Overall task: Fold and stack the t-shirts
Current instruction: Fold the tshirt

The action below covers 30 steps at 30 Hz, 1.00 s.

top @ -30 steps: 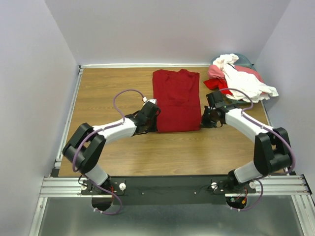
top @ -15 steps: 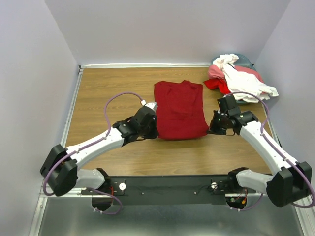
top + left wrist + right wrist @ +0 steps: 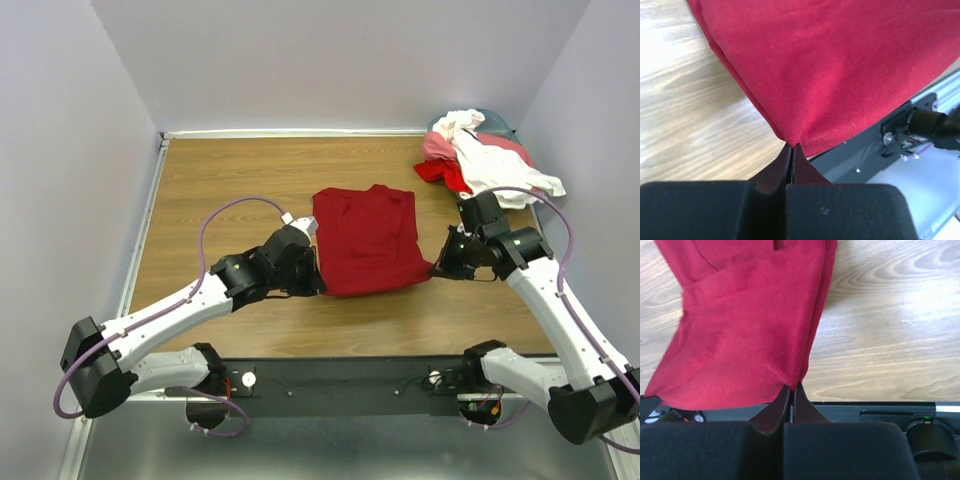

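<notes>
1. Looking down from above: a dark red shirt [image 3: 368,240], folded into a rough rectangle, lies in the middle of the wooden table [image 3: 220,180], collar end toward the far wall. Both arms reach in from the near edge. The left fingers [image 3: 320,284] meet the shirt's near left corner and the right fingers [image 3: 438,270] meet its near right corner. A loose pile [image 3: 482,160] of white, pink and teal shirts sits in the far right corner, just beyond the right wrist.

2. Left wrist view: the left fingers [image 3: 790,159] are pressed fully together, pinching the very tip of a red shirt [image 3: 840,65] corner. The cloth fans out from the pinch, and stacked layers show along one folded edge. Pale table [image 3: 685,110] wood shows beside it, with the metal base rail past the hem.

3. Right wrist view: the right fingers [image 3: 791,396] are likewise closed tight on the tip of the other corner. The red shirt [image 3: 750,325] spreads away from them, with doubled layers visible along its right edge over the table [image 3: 880,330].

4. What could go wrong, as a judgement:
   - Each grip holds only a sliver of fabric, so a sharp pull may slip a corner free.
   - The corners are several layers thick, so an inner layer could slide out and let the fold open.
   - If one arm travels faster or farther than the other, the shirt may skew, bunch or stretch.
   - The right arm works close to the pile and could snag or drag a loose shirt.
</notes>
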Each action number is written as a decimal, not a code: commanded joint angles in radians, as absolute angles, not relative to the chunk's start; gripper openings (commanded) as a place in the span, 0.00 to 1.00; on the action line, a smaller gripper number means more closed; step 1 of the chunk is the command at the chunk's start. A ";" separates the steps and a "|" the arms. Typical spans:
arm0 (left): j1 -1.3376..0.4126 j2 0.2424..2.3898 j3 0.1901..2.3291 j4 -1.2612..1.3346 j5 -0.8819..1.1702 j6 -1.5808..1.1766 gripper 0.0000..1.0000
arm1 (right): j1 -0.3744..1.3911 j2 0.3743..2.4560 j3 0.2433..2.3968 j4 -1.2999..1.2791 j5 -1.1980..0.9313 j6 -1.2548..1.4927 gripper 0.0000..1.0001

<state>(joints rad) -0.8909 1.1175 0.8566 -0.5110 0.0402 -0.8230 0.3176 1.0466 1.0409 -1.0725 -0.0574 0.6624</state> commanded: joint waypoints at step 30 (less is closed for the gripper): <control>-0.766 1.262 1.048 -0.443 -0.032 -0.764 0.00 | 0.324 1.256 1.295 -0.933 0.155 0.729 0.00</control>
